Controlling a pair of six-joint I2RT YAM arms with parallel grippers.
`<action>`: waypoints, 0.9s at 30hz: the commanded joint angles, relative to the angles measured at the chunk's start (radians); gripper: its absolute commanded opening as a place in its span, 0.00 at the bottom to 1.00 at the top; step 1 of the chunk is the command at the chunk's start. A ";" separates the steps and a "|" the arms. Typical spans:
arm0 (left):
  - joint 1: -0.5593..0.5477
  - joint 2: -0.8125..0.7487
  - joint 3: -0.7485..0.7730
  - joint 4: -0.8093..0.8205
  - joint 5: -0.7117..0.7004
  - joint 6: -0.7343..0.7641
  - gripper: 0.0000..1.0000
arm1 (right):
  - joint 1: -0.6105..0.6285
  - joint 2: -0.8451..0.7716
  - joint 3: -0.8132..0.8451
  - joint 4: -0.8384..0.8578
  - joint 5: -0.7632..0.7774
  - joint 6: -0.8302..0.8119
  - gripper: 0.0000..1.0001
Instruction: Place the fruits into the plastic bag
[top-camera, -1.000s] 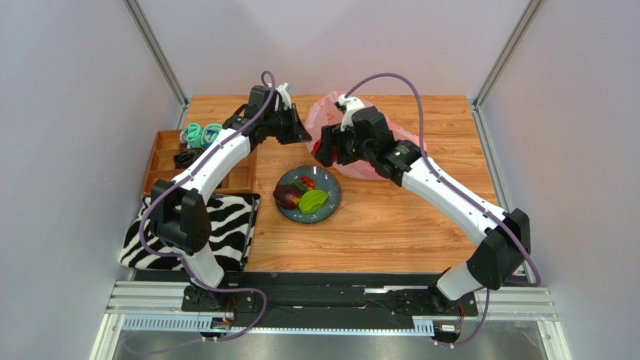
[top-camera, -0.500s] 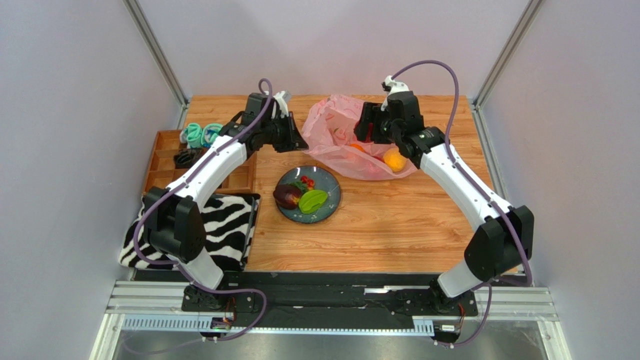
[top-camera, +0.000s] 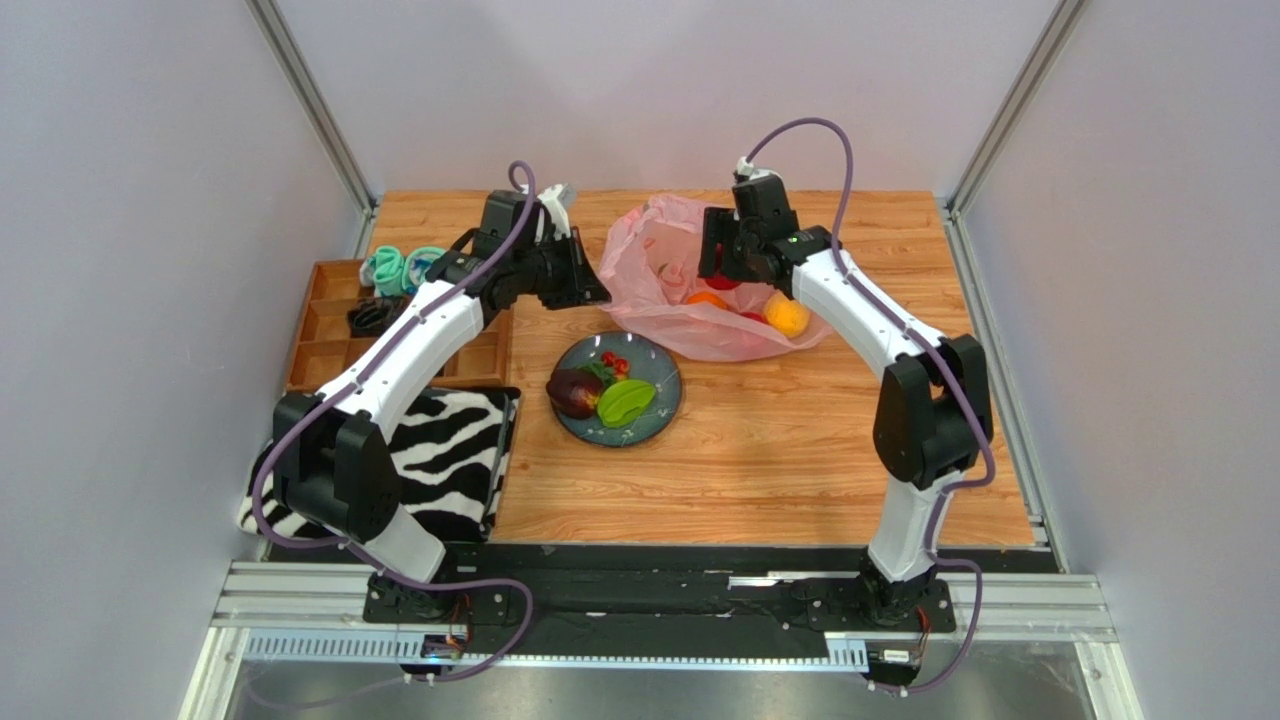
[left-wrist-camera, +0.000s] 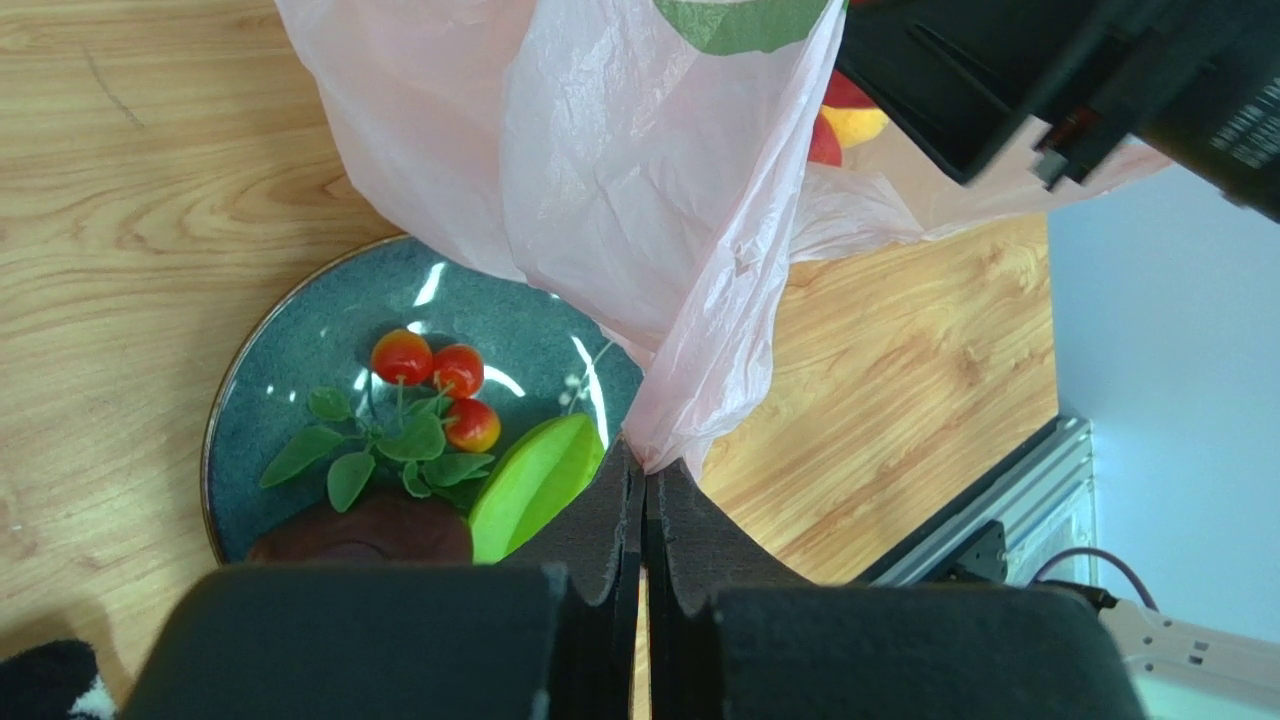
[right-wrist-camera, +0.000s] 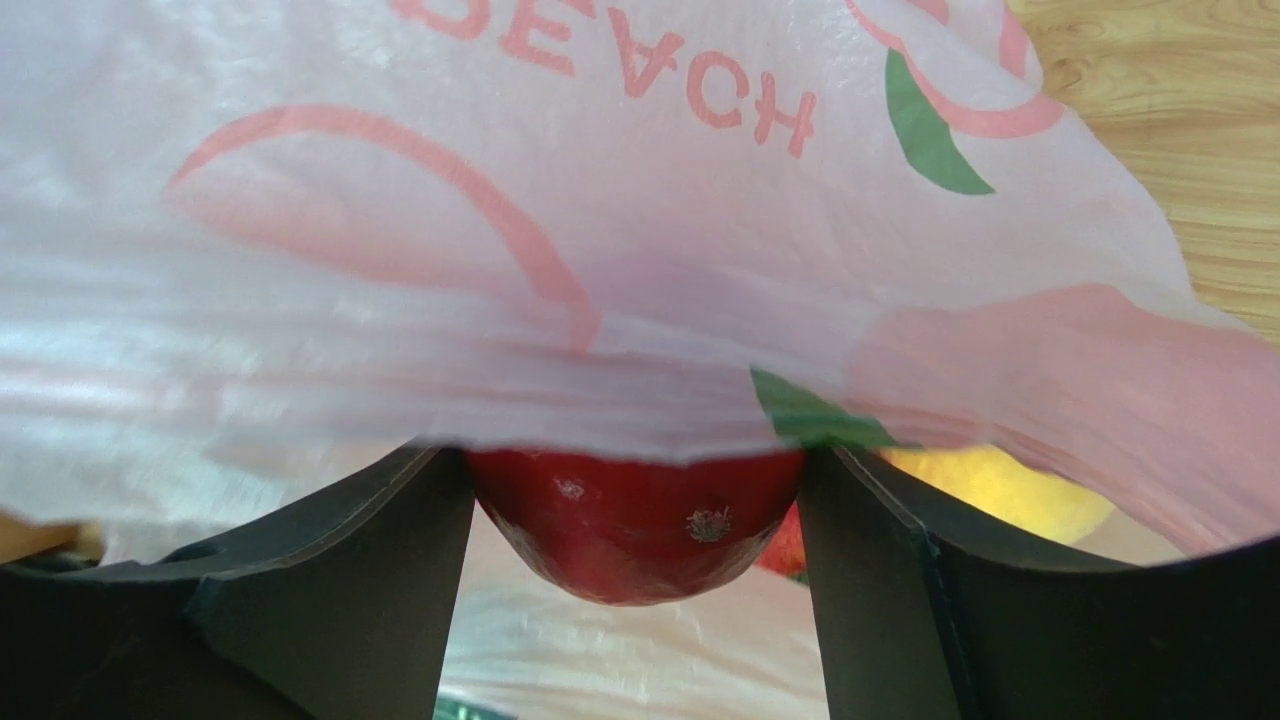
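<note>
The pink plastic bag (top-camera: 661, 293) lies at the back of the table with its mouth facing up. My left gripper (top-camera: 601, 285) is shut on the bag's edge (left-wrist-camera: 661, 428) and holds it up above the plate (left-wrist-camera: 286, 360). My right gripper (top-camera: 718, 273) is at the bag's mouth, shut on the red apple (right-wrist-camera: 639, 518), with the bag's film (right-wrist-camera: 526, 270) draped over it. An orange (top-camera: 706, 300) and a peach (top-camera: 784, 315) lie inside the bag. The plate (top-camera: 661, 393) holds the green fruit (top-camera: 625, 401), the dark purple fruit (top-camera: 574, 393) and the red berries (top-camera: 609, 365).
A wooden compartment tray (top-camera: 323, 323) with teal items (top-camera: 398, 267) stands at the left edge. A zebra-striped cloth (top-camera: 436, 450) lies at the front left. Grey walls close in the table on three sides.
My right arm has swung back and folded, carrying its gripper from the bag's front side to the bag's mouth. The bag now lies more spread out, and the orange and peach show inside.
</note>
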 joint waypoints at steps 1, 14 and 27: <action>0.001 -0.042 -0.010 0.008 -0.012 0.019 0.00 | 0.007 0.091 0.085 -0.022 0.031 -0.010 0.42; 0.001 -0.002 0.001 0.034 -0.003 -0.006 0.00 | 0.036 0.042 -0.131 -0.013 -0.003 -0.010 0.42; 0.001 0.009 0.012 0.026 -0.009 -0.003 0.00 | 0.043 0.071 -0.137 -0.039 0.017 -0.028 0.54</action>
